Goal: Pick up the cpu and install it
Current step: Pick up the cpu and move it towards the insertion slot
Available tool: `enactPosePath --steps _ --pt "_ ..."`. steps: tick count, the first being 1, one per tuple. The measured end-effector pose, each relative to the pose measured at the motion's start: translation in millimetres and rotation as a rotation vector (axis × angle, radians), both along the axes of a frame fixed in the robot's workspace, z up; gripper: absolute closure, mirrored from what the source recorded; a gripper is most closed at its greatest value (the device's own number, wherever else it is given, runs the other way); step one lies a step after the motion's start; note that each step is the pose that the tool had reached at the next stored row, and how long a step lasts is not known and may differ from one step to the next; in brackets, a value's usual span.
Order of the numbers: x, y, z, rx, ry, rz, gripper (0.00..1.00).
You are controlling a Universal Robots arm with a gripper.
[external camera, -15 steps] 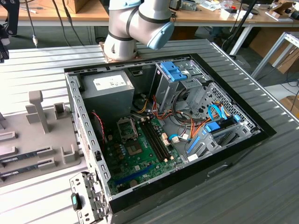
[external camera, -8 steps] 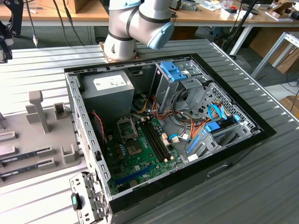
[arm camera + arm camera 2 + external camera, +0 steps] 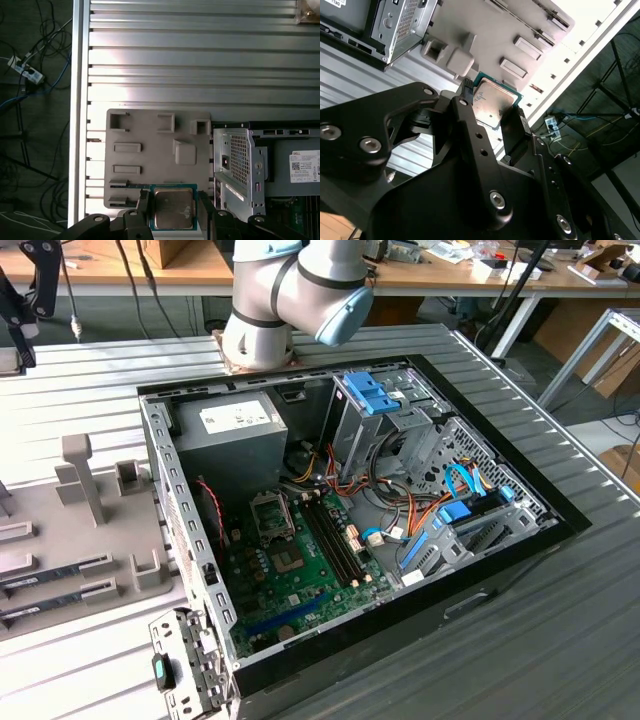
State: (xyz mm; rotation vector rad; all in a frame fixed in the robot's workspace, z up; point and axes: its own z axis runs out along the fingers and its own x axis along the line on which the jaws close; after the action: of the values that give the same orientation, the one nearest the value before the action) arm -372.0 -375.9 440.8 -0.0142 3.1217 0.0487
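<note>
The cpu (image 3: 173, 207) is a small square chip with a silvery metal top and a green rim. In both wrist views it sits between my black fingers (image 3: 143, 204), which press on two opposite edges. My gripper (image 3: 173, 212) is shut on the cpu (image 3: 492, 102) and holds it well above the grey parts tray (image 3: 150, 132). In the exterior view, the green circuit board (image 3: 300, 575) lies in the open computer case (image 3: 500, 540), with a black square socket (image 3: 272, 518) near the board's far end. The arm's joints (image 3: 290, 290) rise behind the case.
The grey tray (image 3: 90, 530) with raised holders lies on the ribbed metal table (image 3: 560, 630), at the exterior view's left of the case. Inside the case are a grey power-supply box (image 3: 235, 425), blue drive brackets (image 3: 365, 395) and cable bundles (image 3: 400, 505). Empty memory slots lie beside the socket.
</note>
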Motion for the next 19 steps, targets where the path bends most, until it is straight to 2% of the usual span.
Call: enactPosePath --steps 19 --pt "10.3 0.0 -1.6 0.0 0.0 0.0 0.53"
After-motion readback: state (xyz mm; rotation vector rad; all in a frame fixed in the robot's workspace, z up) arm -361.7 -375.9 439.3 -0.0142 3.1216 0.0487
